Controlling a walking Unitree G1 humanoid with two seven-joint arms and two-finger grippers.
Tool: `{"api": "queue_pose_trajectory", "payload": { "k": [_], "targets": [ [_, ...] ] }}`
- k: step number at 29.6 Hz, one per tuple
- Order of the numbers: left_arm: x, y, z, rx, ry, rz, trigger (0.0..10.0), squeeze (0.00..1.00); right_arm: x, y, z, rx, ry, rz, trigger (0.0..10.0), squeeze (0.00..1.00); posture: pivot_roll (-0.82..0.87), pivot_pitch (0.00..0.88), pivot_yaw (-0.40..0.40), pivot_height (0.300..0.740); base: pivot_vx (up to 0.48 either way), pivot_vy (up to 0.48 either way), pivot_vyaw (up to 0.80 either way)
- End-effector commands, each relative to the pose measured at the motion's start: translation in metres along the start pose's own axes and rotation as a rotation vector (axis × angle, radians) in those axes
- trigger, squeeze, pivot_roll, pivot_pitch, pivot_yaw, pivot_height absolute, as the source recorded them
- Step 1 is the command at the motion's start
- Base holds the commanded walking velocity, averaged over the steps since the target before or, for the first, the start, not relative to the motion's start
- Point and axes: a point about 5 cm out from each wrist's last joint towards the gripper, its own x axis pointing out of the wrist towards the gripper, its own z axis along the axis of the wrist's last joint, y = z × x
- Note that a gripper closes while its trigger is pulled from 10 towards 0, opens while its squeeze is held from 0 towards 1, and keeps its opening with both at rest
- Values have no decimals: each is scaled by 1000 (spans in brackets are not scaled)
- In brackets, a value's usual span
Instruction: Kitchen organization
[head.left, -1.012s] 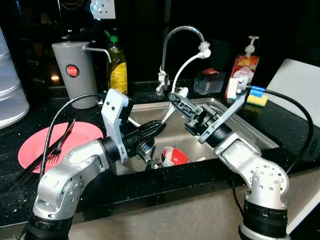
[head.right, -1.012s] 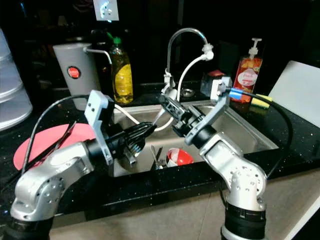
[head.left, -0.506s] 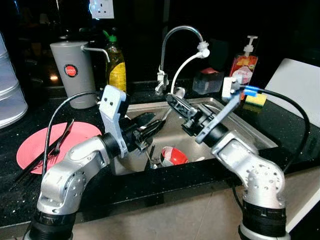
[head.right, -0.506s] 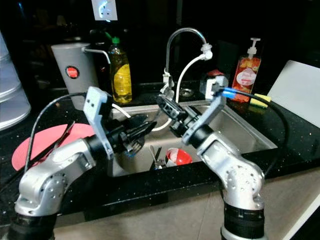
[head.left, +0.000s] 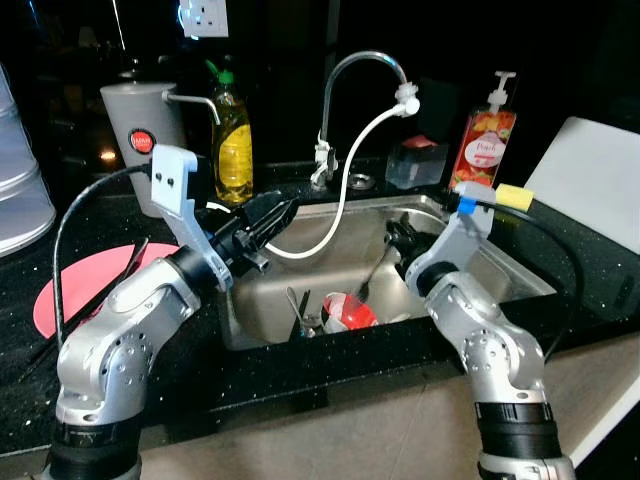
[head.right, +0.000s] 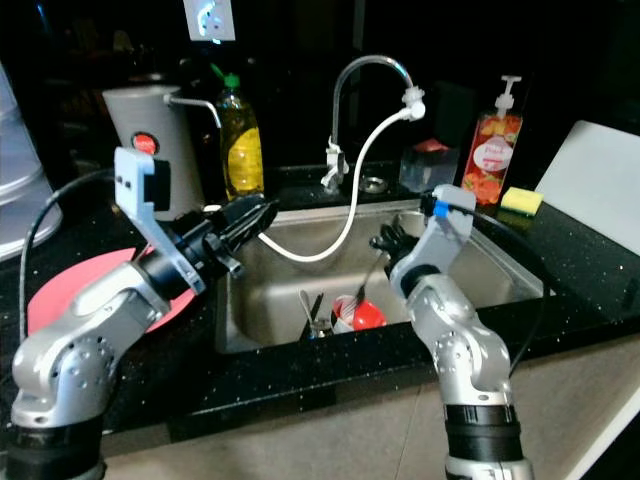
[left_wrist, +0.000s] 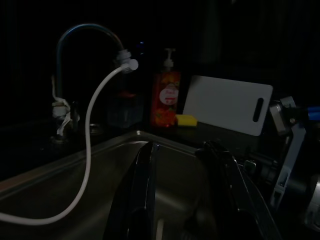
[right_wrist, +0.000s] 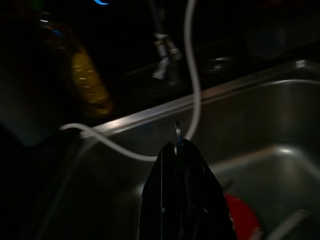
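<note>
I'm working over a stainless steel sink (head.left: 520, 272) sunk into a black speckled stone counter (head.left: 300, 365), in a dark room with a white wall socket (head.left: 205, 15) lit up behind the sink. A curved chrome tap (head.left: 345, 75) stands at the back rim of the sink, and a white hose (head.left: 345, 165) runs from its spout down into the basin and out toward the counter on the sink's left.

My right gripper (right_wrist: 176, 150) hangs inside the sink, over its right half, fingers pinched tight on a thin metal utensil (head.left: 372, 275) whose handle slants down toward a red and white bowl (head.left: 345, 312) on the sink floor. More cutlery (head.left: 298, 312) lies just beside that bowl.

My left gripper (head.left: 268, 215) is raised over the sink's left rim, its two black fingers (left_wrist: 142, 200) narrowly apart with nothing between them.

Left of the sink lies a flat pink plate (head.left: 55, 300) with dark chopsticks (head.left: 95, 300) across it. Behind the sink's left corner stand a grey cylindrical canister (head.left: 140, 140) and a yellow dish-soap bottle (head.left: 233, 145). Behind the right side sit an orange pump bottle (head.left: 488, 135), a yellow sponge (head.left: 515, 195) and a white cutting board (head.left: 590, 180).
</note>
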Motion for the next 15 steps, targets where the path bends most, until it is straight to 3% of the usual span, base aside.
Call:
{"api": "queue_pose_trajectory", "payload": {
  "k": [1,4,9,10,15],
  "targets": [
    [-1,2,-3,-1,4,19,10000,0,0,-1,-8,-14,18,-17,10000,0,-55,36,-26,740,0,0,0],
    [-2,5,-6,-4,13,59,10000,0,-3,-2,-28,-4,77,-16,10000,0,-56,35,-27,740,0,0,0],
    [-2,7,-8,-15,17,82,10000,0,-5,-5,-43,-1,109,-38,10000,0,-56,35,-28,740,0,0,0],
    [-2,7,-9,-16,19,87,10000,0,-5,-5,-46,2,112,-43,10000,1000,-56,35,-28,740,0,0,0],
    [-3,10,-11,-18,27,118,10000,0,-4,-3,-39,2,49,-30,10000,1000,-57,33,-27,740,0,0,0]
  ]
}}
